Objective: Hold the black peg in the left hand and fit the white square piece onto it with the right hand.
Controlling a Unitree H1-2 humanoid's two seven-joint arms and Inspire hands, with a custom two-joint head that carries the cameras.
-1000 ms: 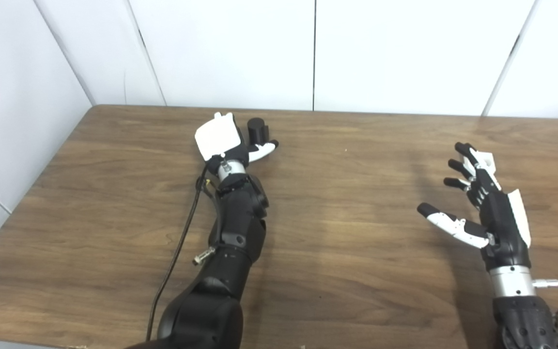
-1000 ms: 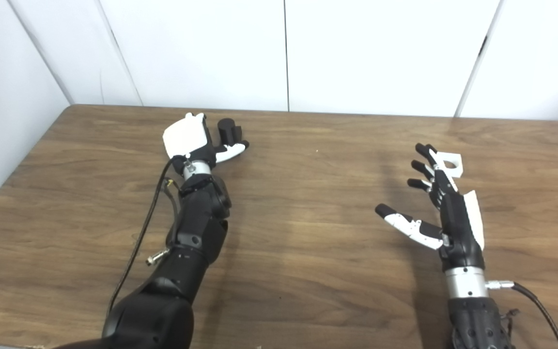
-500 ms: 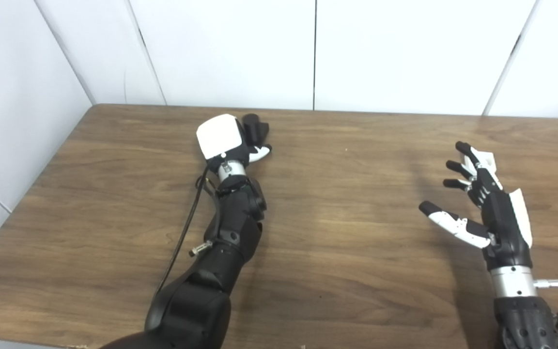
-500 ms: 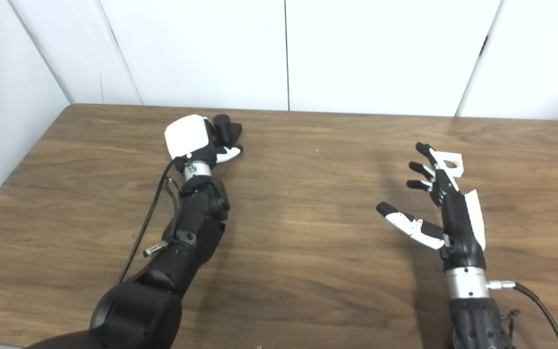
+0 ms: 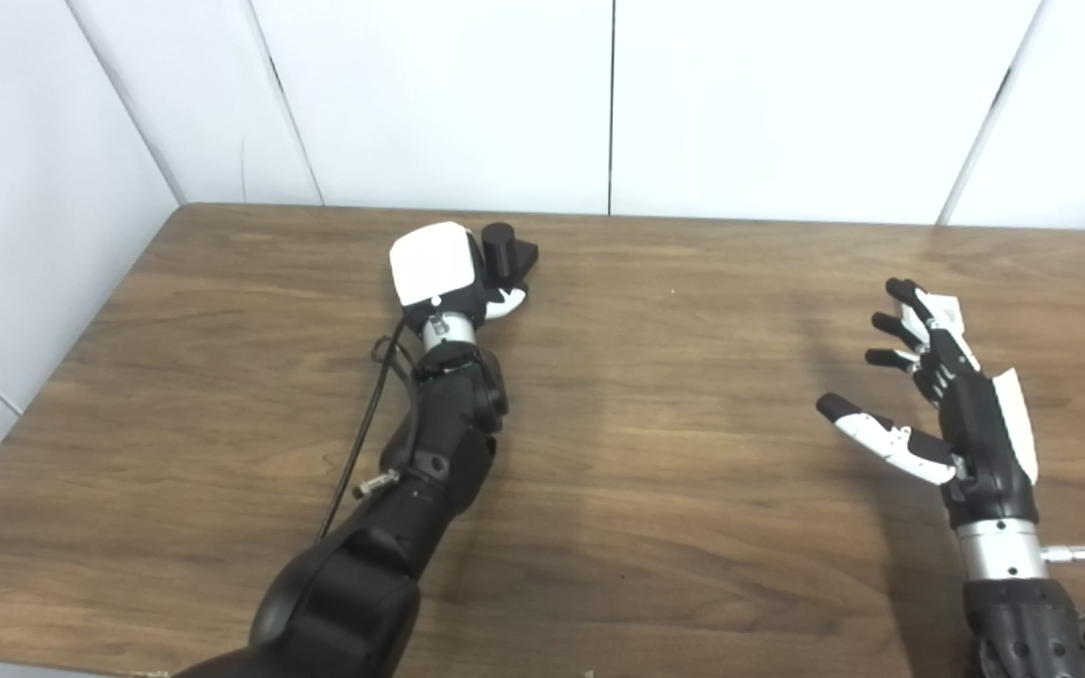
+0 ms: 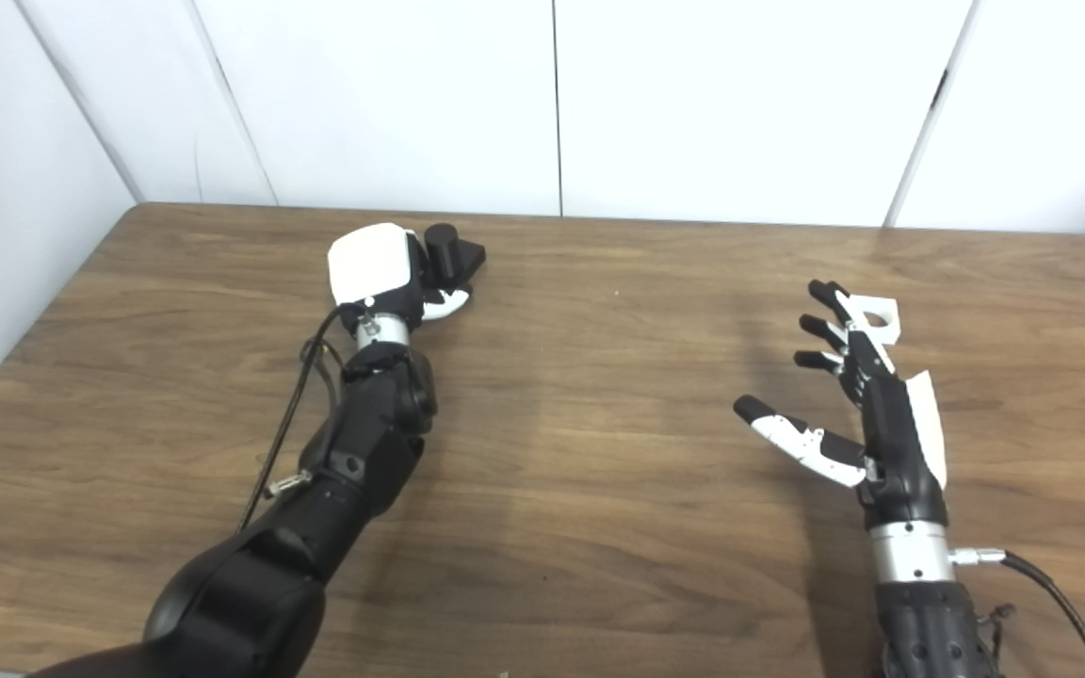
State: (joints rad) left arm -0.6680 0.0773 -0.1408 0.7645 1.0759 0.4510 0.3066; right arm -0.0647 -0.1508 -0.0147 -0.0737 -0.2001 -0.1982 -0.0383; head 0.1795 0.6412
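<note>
My left hand (image 5: 444, 273) is closed around the black peg (image 5: 508, 256) near the far left of the wooden table (image 5: 655, 452), its round post upright. My right hand (image 6: 867, 405) hovers well apart with fingers spread, holding nothing, just beside the white square piece (image 6: 875, 315).

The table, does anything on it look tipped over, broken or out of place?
Nothing stands out. The left hand is closed on the black peg near the table's far edge; the white square piece lies flat beside the open right hand.
</note>
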